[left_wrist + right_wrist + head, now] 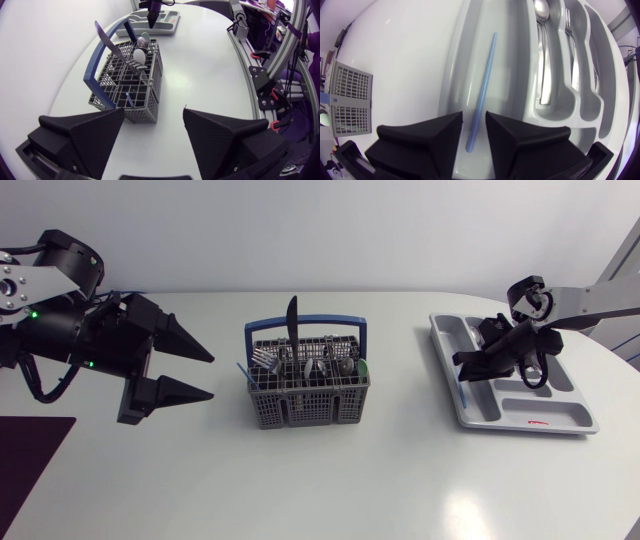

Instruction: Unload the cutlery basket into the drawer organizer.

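The grey cutlery basket (pixel 310 408) with a blue handle stands mid-table and holds an upright black knife (pixel 292 330), spoons (pixel 316 366) and a thin blue stick (pixel 243 372). My left gripper (pixel 212 376) hovers open to the left of it, the basket (pixel 115 75) ahead of its fingers. My right gripper (pixel 462 368) is low over the grey drawer organizer (pixel 520 420). In the right wrist view a blue stick (pixel 485 80) lies in a long compartment of the organizer (pixel 455 75), its near end in the gap of the open right gripper (pixel 474 116). A spoon (pixel 542 10) and a fork (pixel 572 30) lie in neighbouring compartments.
A dark mat (pixel 30 470) lies at the table's front left corner. Bare white tabletop (pixel 400 470) stretches between the basket and the organizer and along the front.
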Available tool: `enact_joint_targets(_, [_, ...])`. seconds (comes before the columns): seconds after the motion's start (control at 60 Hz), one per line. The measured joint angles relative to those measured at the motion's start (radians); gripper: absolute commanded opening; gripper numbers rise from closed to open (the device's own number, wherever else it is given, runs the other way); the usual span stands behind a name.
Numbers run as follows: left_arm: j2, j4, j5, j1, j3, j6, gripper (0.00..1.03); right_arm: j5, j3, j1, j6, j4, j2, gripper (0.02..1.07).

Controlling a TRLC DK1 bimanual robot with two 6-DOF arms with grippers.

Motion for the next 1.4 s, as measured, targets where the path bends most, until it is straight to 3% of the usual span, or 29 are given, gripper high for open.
enact_joint_targets(0.283, [0.046,0.156,-0.02,-0.02,-0.027,-0.005,0.85,0.005,-0.129,0.056,-0.002,0.031,-0.22,1.0])
enact_joint_targets(0.533, [0.13,0.272,-0.022,-0.054,-0.031,-0.044,0.6,0.003,-0.269,0.201,-0.005,0.057,-0.438,1.0])
enact_joint_targets(0.633, [0.149,0.308,-0.022,-0.076,-0.031,-0.066,0.59,0.003,-0.313,0.262,-0.005,0.061,-0.491,1.0])
enact_joint_targets(0.783, [0.178,0.353,-0.022,-0.101,-0.031,-0.088,0.4,0.003,-0.363,0.337,-0.005,0.064,-0.549,1.0])
enact_joint_targets(0.8, [0.181,0.356,-0.021,-0.102,-0.031,-0.088,0.33,0.003,-0.367,0.343,-0.005,0.064,-0.553,1.0])
enact_joint_targets(0.9, [0.196,0.372,-0.022,-0.105,-0.031,-0.099,0.15,0.003,-0.385,0.372,-0.005,0.069,-0.578,1.0])
enact_joint_targets(1.267, [0.198,0.375,-0.023,-0.105,-0.031,-0.106,0.13,0.003,-0.42,0.419,-0.005,0.084,-0.605,1.0])
enact_joint_targets(1.4, [0.198,0.375,-0.06,-0.105,-0.031,-0.106,0.09,0.003,-0.426,0.44,-0.005,0.087,-0.608,1.0])
